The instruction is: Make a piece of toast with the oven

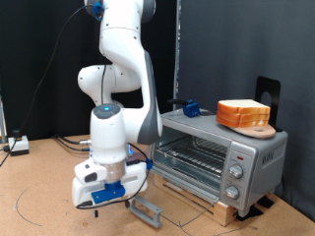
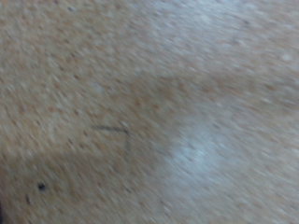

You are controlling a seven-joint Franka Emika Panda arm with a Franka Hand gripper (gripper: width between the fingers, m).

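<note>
Your gripper (image 1: 101, 200) hangs low over the table (image 1: 39, 197), left of the oven (image 1: 219, 155); it's fully open. The bread (image 1: 243, 114) sits atop the oven, well apart.

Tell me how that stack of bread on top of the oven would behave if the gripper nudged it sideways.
The bread stack looks light and soft, so it would probably slide or squash rather than resist. Its loosely piled slices could shear apart. It sits on a small board on the oven top, so a hard push might carry it off.
</note>
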